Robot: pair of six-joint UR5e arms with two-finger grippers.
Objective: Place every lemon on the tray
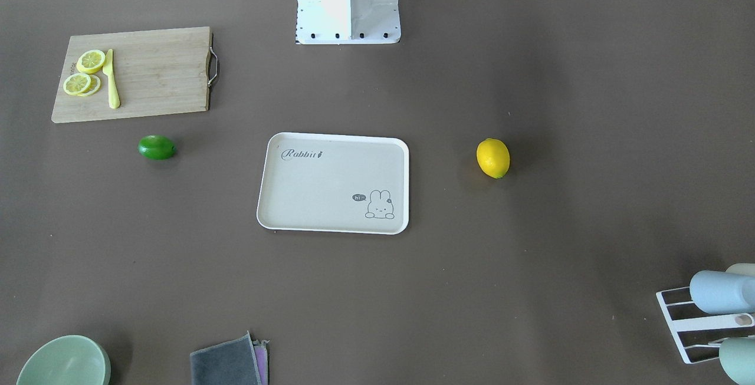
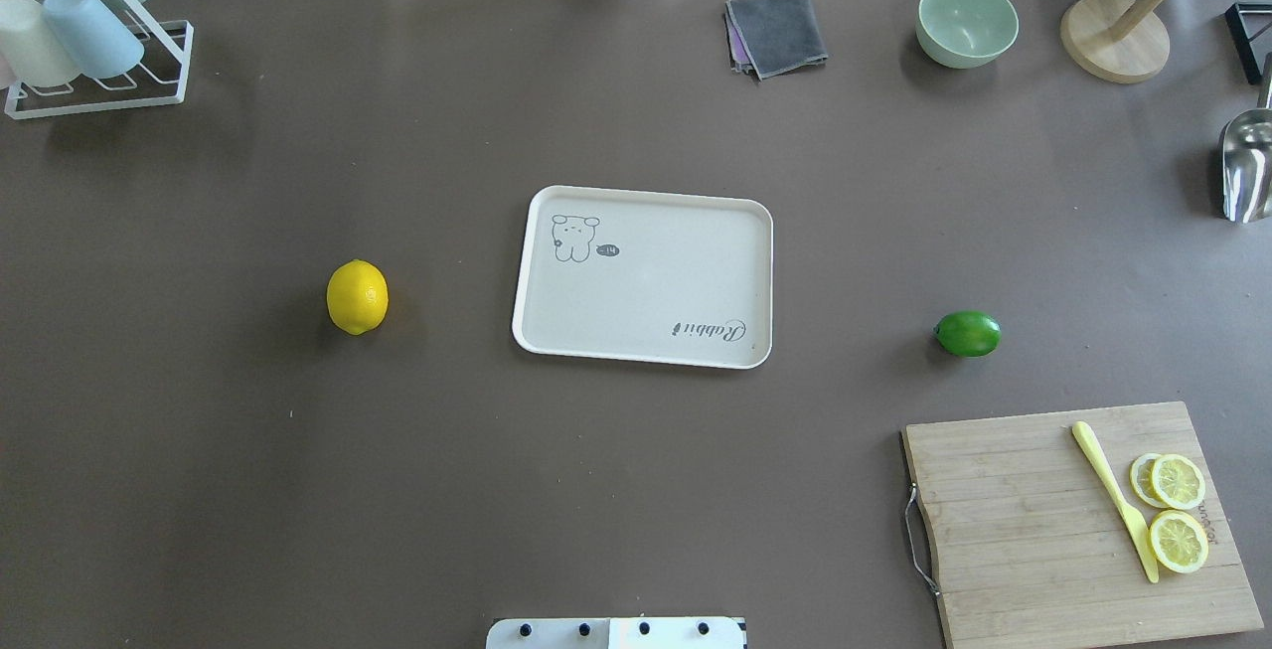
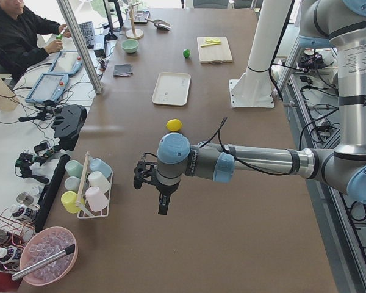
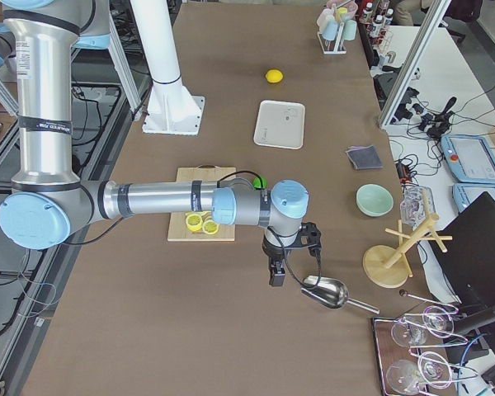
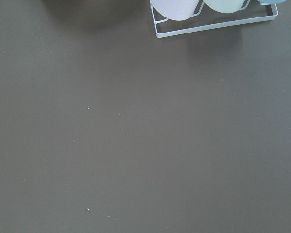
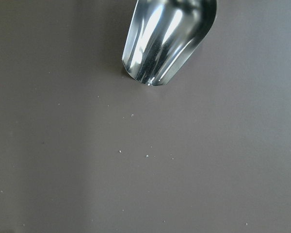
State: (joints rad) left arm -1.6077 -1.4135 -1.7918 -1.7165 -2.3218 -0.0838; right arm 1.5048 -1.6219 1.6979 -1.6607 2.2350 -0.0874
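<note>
Seen from overhead, the glossy yellow oval lemon (image 2: 357, 297) lies at nine o'clock of the cream rectangular tray (image 2: 642, 276), the glossy green oval lemon (image 2: 967, 334) at three, both off it; how far the left gripper (image 3: 163, 207) and right gripper (image 4: 274, 276) are open, I cannot tell.

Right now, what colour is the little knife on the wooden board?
Pale yellow. The knife shows best in the overhead exterior view.

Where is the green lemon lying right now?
In the overhead view, the green lemon lies on the table, right of the tray and just beyond the cutting board.
</note>
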